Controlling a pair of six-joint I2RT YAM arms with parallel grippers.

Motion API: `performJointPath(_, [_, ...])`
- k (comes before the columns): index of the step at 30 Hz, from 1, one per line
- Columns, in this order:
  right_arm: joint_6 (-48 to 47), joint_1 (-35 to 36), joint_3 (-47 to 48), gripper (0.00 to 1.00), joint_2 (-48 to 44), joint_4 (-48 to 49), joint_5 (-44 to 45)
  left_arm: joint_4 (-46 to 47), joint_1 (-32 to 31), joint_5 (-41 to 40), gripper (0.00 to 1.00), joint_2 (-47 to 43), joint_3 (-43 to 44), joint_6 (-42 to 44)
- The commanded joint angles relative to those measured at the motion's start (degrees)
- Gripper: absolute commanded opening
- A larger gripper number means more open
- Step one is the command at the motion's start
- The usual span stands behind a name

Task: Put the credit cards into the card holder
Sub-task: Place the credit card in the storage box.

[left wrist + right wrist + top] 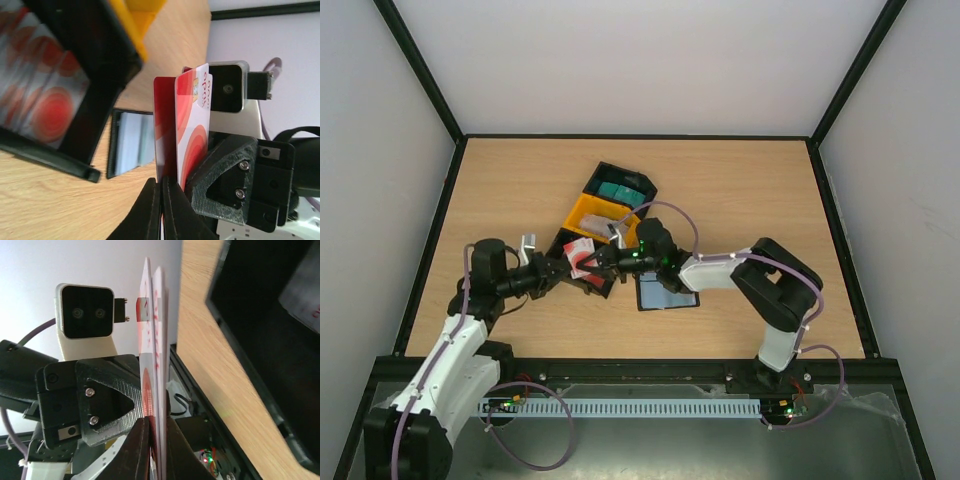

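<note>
Two red-and-white credit cards (580, 257) stand on edge, side by side, in the air between both grippers, above the near black bin. In the left wrist view my left gripper (161, 182) is shut on the dark red-faced card (165, 125). The second card (192, 125) stands right beside it. My right gripper (157, 420) is shut on the opposite end of the cards (152, 315). From above, the left gripper (567, 268) and the right gripper (601, 262) face each other. The card holder (666, 291) lies open on the table to the right, also visible as a pale pocket face (132, 142).
Three bins stand in a diagonal row. The far black bin (642, 183) holds teal cards (618, 190), the yellow bin (578, 215) holds grey-white cards, and the near black bin (107, 65) holds red-and-white cards (45, 90). A black frame edges the table.
</note>
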Motion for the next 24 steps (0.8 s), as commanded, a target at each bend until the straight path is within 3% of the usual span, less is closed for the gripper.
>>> performJointPath(1, [-3.52, 2.17, 4.1, 0.06, 4.16, -7.28, -2.34, 0.67, 0.89, 0.14, 0.02, -0.89, -2.94, -1.87])
performJointPath(10, [-10.89, 2.02, 12.2, 0.12, 7.79, -24.01, 2.93, 0.61, 3.69, -0.61, 0.02, 8.0, -1.3, 4.56])
performJointPath(17, [-11.25, 1.27, 10.89, 0.38, 6.37, -27.15, 7.12, -5.53, 5.75, -3.03, 0.02, 9.15, 0.76, 9.96])
performJointPath(24, [-12.96, 0.8, 11.31, 0.5, 4.25, -29.7, 10.13, -8.17, 7.05, -3.39, 0.02, 8.79, 1.59, 11.56])
